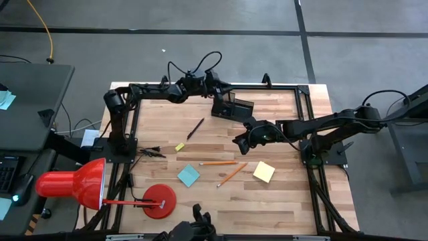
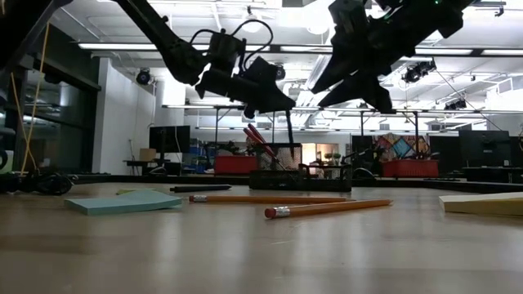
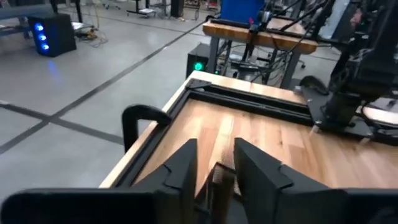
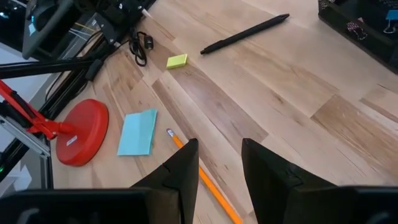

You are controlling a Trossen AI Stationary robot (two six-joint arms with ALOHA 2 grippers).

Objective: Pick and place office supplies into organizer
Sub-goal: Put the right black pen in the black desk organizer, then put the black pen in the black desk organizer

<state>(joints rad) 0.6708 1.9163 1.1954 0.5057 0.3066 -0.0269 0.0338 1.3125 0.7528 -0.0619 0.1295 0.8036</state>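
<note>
My left gripper (image 2: 286, 108) hangs over the black mesh organizer (image 2: 298, 175) at the table's far side and is opening. Red-handled scissors (image 2: 257, 139) stand in the organizer. My right gripper (image 1: 239, 142) is open in the air near the table's middle and touches nothing. In its wrist view an orange pencil (image 4: 205, 180) lies below the fingers. On the table lie a black pen (image 1: 195, 128), a tiny yellow block (image 1: 179, 146), two orange pencils (image 1: 218, 163) (image 1: 232, 174), a blue pad (image 1: 188, 175) and a yellow pad (image 1: 263, 171). My left gripper holds its two fingers apart, coming from above and slanting in from the table's left.
A big red desk lamp (image 1: 73, 184) leans over the near left corner, and its round base (image 1: 159, 201) stands on the table. A black metal frame (image 1: 304, 100) borders the table. Cables (image 1: 150, 152) lie at the left edge. Bare wood shows between the pads and the near edge.
</note>
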